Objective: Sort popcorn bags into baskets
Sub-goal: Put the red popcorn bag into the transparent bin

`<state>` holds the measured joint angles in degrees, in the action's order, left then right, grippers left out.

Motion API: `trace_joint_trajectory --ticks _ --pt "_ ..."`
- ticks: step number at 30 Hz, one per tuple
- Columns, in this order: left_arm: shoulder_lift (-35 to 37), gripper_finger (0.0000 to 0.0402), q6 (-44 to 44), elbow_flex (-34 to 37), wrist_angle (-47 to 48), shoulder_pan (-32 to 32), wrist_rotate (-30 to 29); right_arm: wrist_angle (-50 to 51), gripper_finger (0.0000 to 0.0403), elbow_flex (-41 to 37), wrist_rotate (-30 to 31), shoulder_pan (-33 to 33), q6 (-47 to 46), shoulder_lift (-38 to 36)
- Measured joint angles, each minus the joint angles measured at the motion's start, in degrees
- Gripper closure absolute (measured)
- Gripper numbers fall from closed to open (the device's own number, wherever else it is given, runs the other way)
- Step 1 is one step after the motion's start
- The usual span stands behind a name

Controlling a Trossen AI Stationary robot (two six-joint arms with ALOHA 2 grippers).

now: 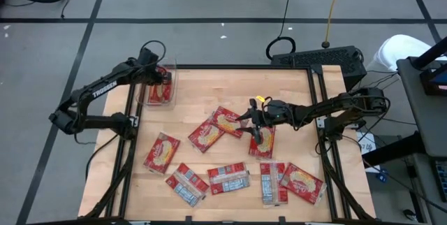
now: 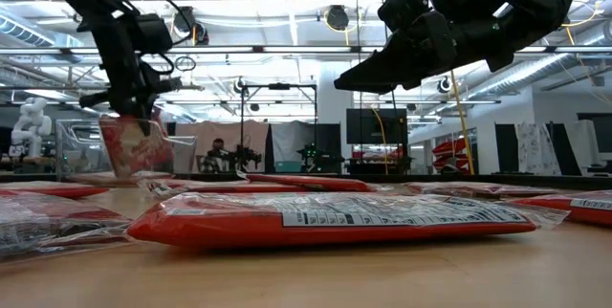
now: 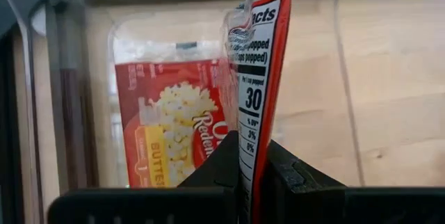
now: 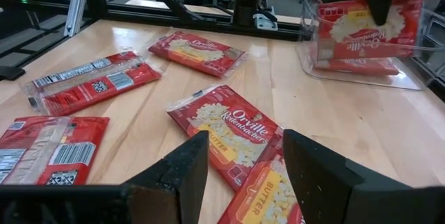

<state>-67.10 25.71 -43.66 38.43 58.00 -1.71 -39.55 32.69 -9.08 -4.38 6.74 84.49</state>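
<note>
Nearest packet: one red popcorn bag (image 2: 335,220) lies flat across the front of the low view, label panel up, almost filling the lower frame
Left gripper: left gripper (image 1: 162,78) at the upper left of the high view, over the clear basket (image 1: 172,68); its jaws are pinched narrow on a held bag (image 3: 261,78) standing on edge
Basket contents: another packet (image 3: 167,126) lies flat on the basket floor, popcorn picture up, beside the held one
Basket edge: it sits at the table's upper-left corner, just beside the dark frame rail
Right gripper: right gripper (image 1: 253,126) at centre of the high view, jaws part open and holding nothing, hovering over two overlapping bags (image 4: 229,130)
Middle cluster: three packets fan out around the centre, two touching under the gripper
Lower row: about five packets (image 1: 227,179) spread along the lower part of the table (image 1: 293,92), near the bottom edge
Open room: bare wood across the upper middle and upper right, between basket and right arm
Right edge: one bag (image 1: 302,183) lies near the lower-right rail
</note>
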Motion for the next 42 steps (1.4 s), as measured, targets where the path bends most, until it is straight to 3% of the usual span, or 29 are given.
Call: trace_joint_trajectory --ticks 10,17,23,29,42 --pt "-0.5 0.0312 0.57 0.0 0.53 0.0 -1.59 0.0 0.0224 0.0 0.02 0.0 0.0 0.0" --pt "-0.51 0.0299 -1.01 0.0 0.58 -0.08 -2.44 0.17 0.0224 0.0 0.02 0.0 -0.12 0.0" --pt "-0.49 0.0298 -6.26 -2.22 0.48 -2.19 -4.45 0.26 0.0224 0.0 0.04 0.0 -0.7 0.0" --pt "-0.69 0.0299 -11.64 -2.76 -2.04 -6.22 -2.47 0.24 0.0224 0.0 1.62 0.0 -0.16 0.0" --pt "-13.99 0.0367 -4.65 -1.42 -3.03 -7.45 -7.22 -0.04 0.0224 0.0 3.39 -0.02 -0.06 0.0"
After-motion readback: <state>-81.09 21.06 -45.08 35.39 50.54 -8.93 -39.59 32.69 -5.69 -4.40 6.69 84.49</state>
